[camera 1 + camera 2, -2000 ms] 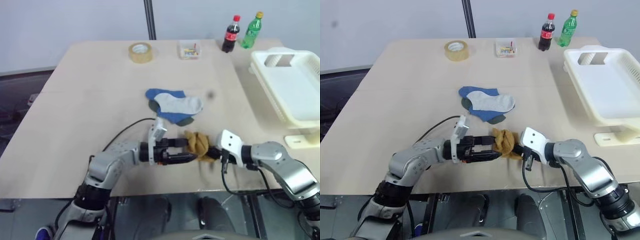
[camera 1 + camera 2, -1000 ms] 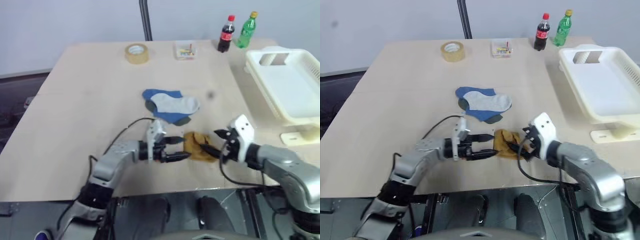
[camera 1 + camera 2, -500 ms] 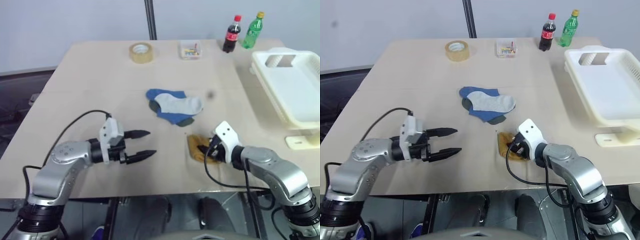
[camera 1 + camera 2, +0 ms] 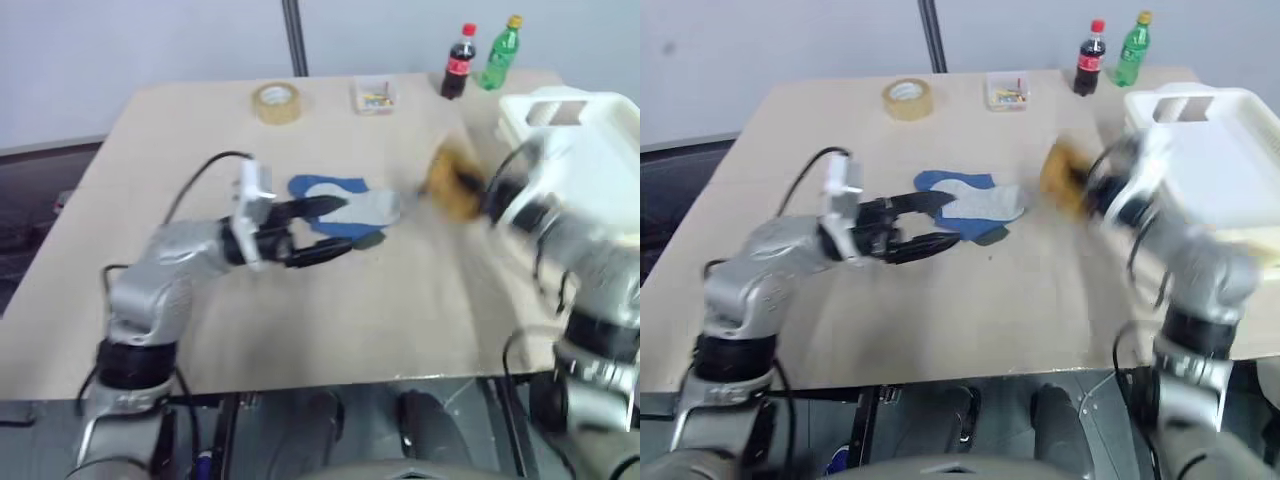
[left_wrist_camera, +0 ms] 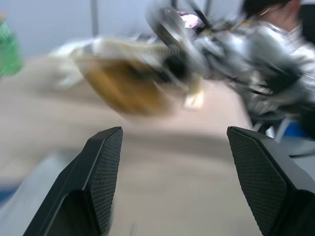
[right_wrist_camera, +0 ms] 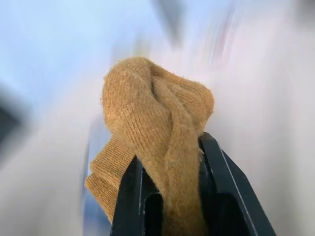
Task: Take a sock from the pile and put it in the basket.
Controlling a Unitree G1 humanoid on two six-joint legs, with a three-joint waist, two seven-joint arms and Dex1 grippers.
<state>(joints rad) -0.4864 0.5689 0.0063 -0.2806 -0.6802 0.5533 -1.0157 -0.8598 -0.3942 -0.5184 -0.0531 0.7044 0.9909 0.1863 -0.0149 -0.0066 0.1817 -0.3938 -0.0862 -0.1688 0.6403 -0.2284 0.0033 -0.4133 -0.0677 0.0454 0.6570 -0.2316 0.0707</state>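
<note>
The pile (image 4: pixel 348 210) of blue, pale grey and dark socks lies mid-table. My left gripper (image 4: pixel 343 223) hovers open at the pile's left side, pointing right, with nothing between its fingers (image 5: pixel 104 173). A mustard yellow sock (image 6: pixel 157 128) is bunched between the fingers of my right gripper (image 6: pixel 171 152), which is shut on it. That sock (image 4: pixel 448 183) hangs in the air, blurred by motion, between the pile and the left rim of the white basket (image 4: pixel 585 150). The basket stands at the table's right edge.
Along the far edge of the table stand a roll of tan tape (image 4: pixel 275 102), a small clear box (image 4: pixel 375 97), a cola bottle (image 4: pixel 458 62) and a green bottle (image 4: pixel 498 52). A dark pole (image 4: pixel 293 40) rises behind the table.
My right gripper has lifted the mustard sock off the table and swung it up and away toward the basket. The left arm rose and moved to the pile, still open.
</note>
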